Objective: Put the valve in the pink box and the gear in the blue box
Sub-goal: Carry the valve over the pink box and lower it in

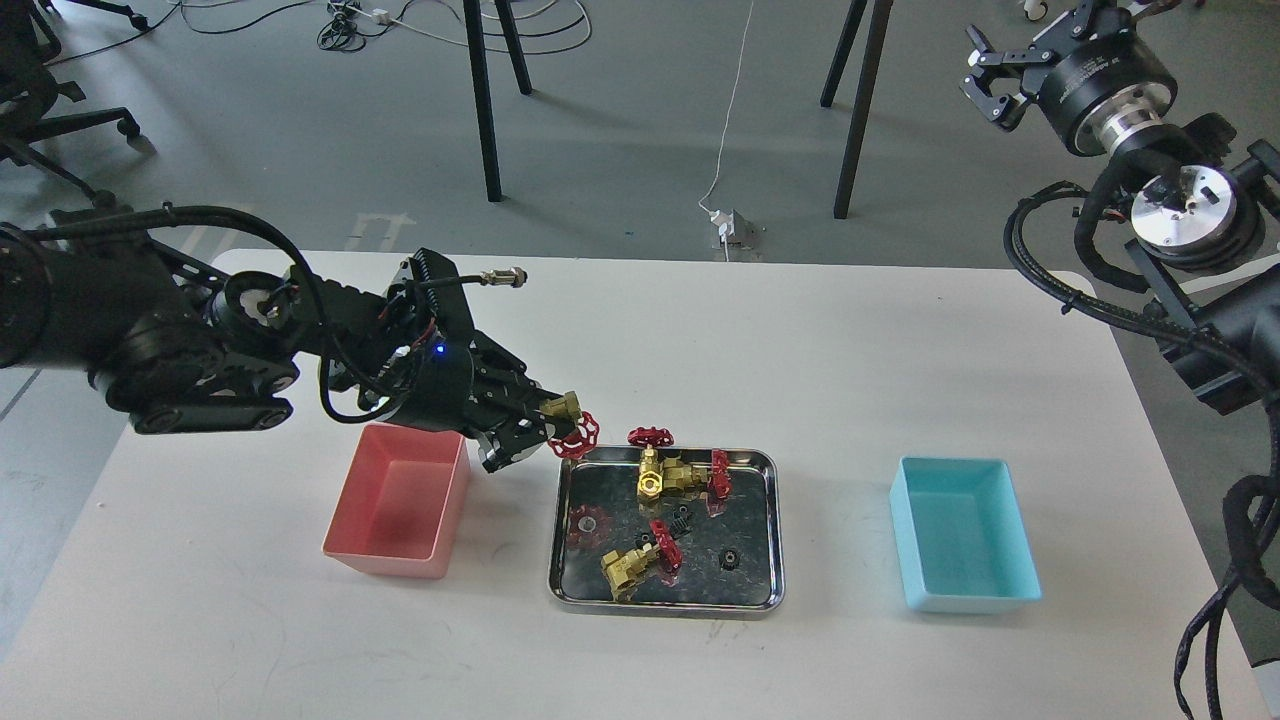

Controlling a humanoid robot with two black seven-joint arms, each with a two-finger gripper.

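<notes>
My left gripper is shut on a brass valve with a red handwheel, held in the air above the steel tray's left rear corner. The pink box stands open just left and below it. In the steel tray lie other valves, one near the front left, and small black gears. The blue box stands open to the tray's right. My right gripper is open, high at the upper right, far from the table's things.
The white table carries the boxes and tray. A red reflection shows on the tray floor. Dark table legs and floor cables lie beyond the far edge. My right arm's cables hang over the table's right side.
</notes>
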